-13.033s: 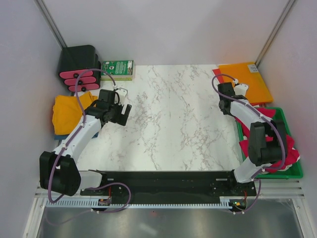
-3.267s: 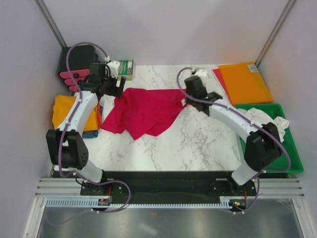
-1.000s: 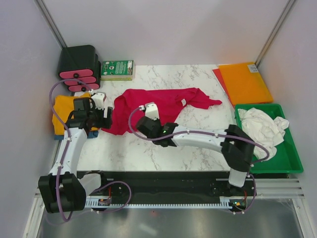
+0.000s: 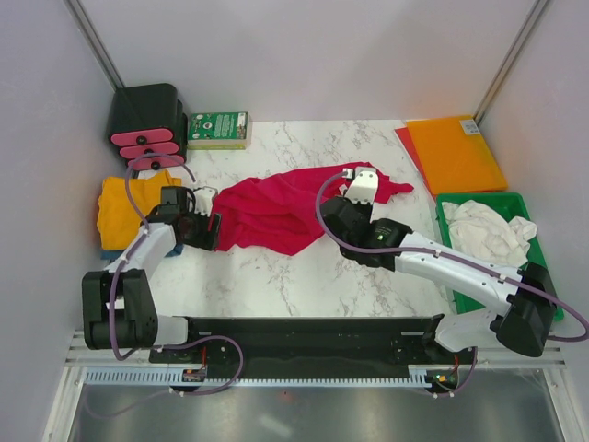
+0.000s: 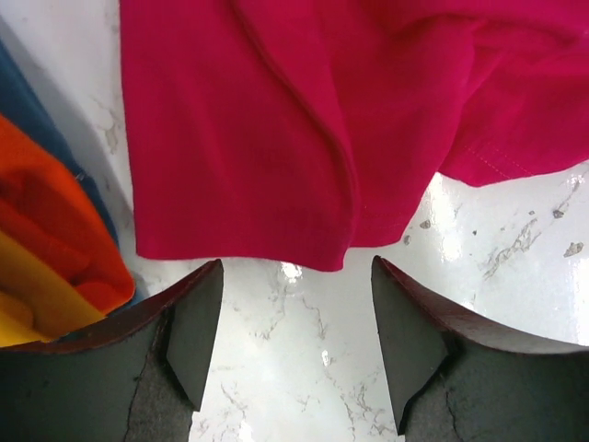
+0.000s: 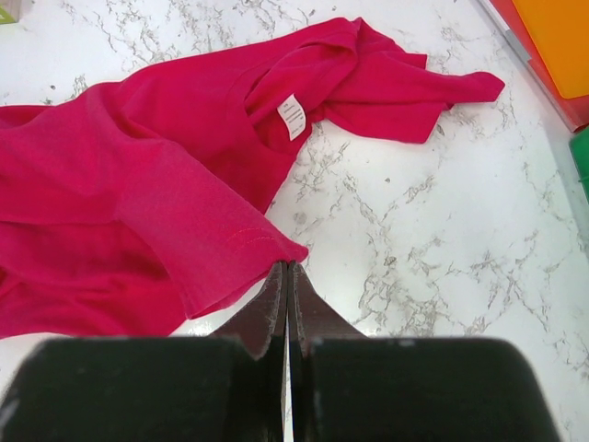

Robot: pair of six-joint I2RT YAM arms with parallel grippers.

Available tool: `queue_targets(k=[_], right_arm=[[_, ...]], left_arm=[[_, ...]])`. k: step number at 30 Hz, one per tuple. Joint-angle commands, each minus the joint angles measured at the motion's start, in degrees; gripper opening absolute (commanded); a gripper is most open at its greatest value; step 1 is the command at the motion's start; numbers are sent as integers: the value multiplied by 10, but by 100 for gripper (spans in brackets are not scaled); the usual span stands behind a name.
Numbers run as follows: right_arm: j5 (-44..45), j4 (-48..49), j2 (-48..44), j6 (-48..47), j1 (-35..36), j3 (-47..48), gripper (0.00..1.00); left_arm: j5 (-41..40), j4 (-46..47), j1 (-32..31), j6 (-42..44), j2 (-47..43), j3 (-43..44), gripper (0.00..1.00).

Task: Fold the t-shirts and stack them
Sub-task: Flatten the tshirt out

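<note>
One white t-shirt [image 4: 483, 230] in green tray [image 4: 525, 293]; left claw [image 5: 296, 272] released, right claw [image 6: 287, 269] clenched.

Looks down on a crimson-red t-shirt [image 6: 138, 184] crumpled across a marbled white table [image 6: 442, 230], neck label [image 6: 293, 117] showing. Finds the right gripper [image 6: 288, 267], tips pressed together, at its near corner. Catches an orange sheet [image 6: 561, 37] top right.

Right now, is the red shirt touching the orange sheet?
Apart. Right wrist view shows bare marble between the red shirt and the orange sheet.

marble table [image 4: 304, 276]: crimson t-shirt [image 4: 276, 207] lies rumpled, left of centre.
</note>
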Motion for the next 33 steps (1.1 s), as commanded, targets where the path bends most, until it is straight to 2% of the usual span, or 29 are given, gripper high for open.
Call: queue_targets(k=[1,8,13,14,15,17,19,22,25,31,33], right_arm=[[9,6,5,5,-2,5,0],[2,8,7,6,-2,1,0],[-3,9,8,6,-2,-4,0],[-3,11,10,7,-3,-6,0],[-5,11,9,8,-2,-7,0],[-9,15,9,9,-2,-9,0],[-11,15,10,9,-1,-9,0],[-13,18,9,10,-2,-14,0],[-15,20,7,12,-1,-17,0],[-1,17,-13,1,-7,-11,0],[4,4,-26,-23,-50,15,0]], left_arm=[[14,40,-11,24,30,8,72],[-4,47,-41,21,74,15,65],[-15,47,-46,25,80,12,53],[-17,47,-46,25,75,12,46],[-18,47,-46,24,73,12,44],[-21,46,-46,23,64,12,40],[-24,46,-46,21,55,11,40],[-30,47,-46,17,34,9,32],[-36,44,-46,13,10,8,2],[-51,31,-43,0,-56,15,2],[-50,12,-34,-5,-78,56,2]])
